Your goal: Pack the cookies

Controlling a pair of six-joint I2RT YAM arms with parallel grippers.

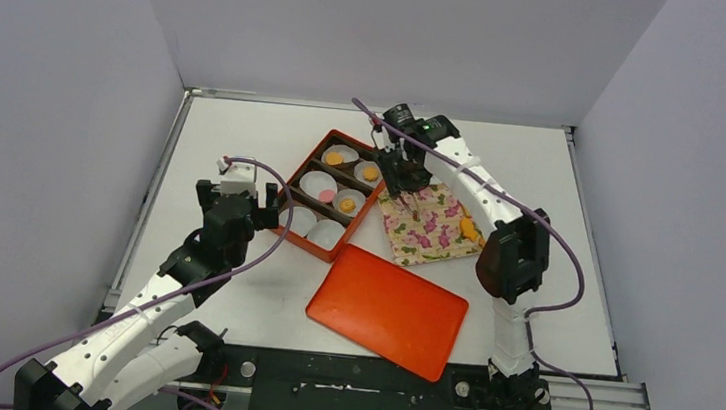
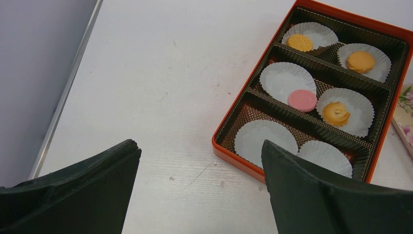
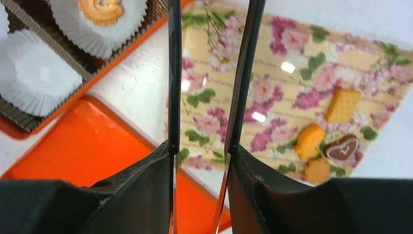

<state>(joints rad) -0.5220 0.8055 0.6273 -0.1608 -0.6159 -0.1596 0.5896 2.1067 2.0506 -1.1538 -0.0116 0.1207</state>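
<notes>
Cookies (image 3: 309, 140), round, square, heart-shaped, on glossy floral tray (image 3: 292, 53)

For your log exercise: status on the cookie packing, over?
Left gripper open, empty. Right gripper by tray, grip unclear. Four cookies in box, four on tray. Nothing blocking.
</notes>
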